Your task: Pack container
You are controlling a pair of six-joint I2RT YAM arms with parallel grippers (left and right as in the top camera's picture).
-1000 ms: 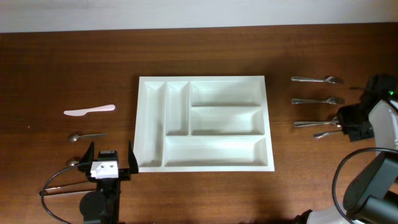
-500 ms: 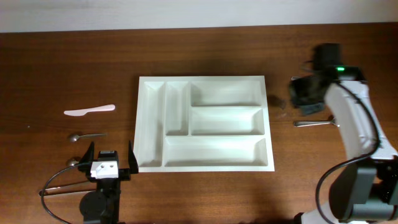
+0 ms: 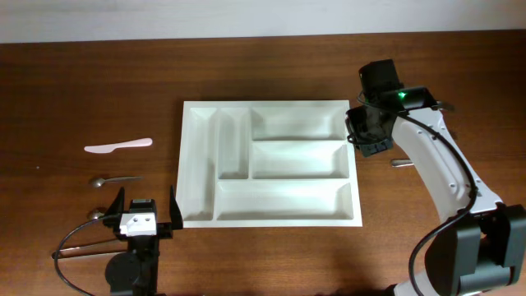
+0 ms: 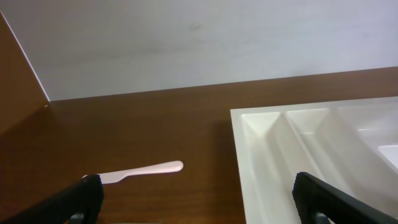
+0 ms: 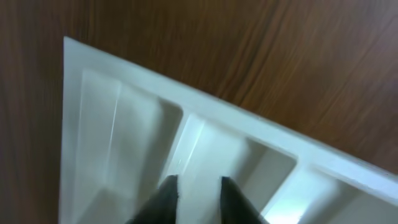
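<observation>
Swung in from the loose cutlery on the right: right gripper (image 3: 367, 140), a second ago down among four metal pieces, now over the far half of the right rim of the tray (image 3: 288, 201). Fingers parted by a narrow gap in the wrist view, white tray visible through it, nothing seen held. Nearest, at the front edge of the table (image 3: 82, 74): left gripper (image 3: 146, 197), unmoved, spread wide, holding nothing, just left of the tray's near left corner. Close beside it, three metal pieces (image 3: 97, 214), one mostly hidden behind a finger. A little farther, one spoon (image 3: 115, 179). Farther again, one pale plastic knife (image 3: 117, 146). All five well left of the tray, unshifted. One tray, flat in the middle of the table, same place as before, with five compartments: two narrow ones at the left end, three wide ones stacked to their right. On the right, only one metal handle (image 3: 401, 163) clearly showing beside the arm, against the four pieces counted earlier; the others covered by the arm or too unclear to tell.
</observation>
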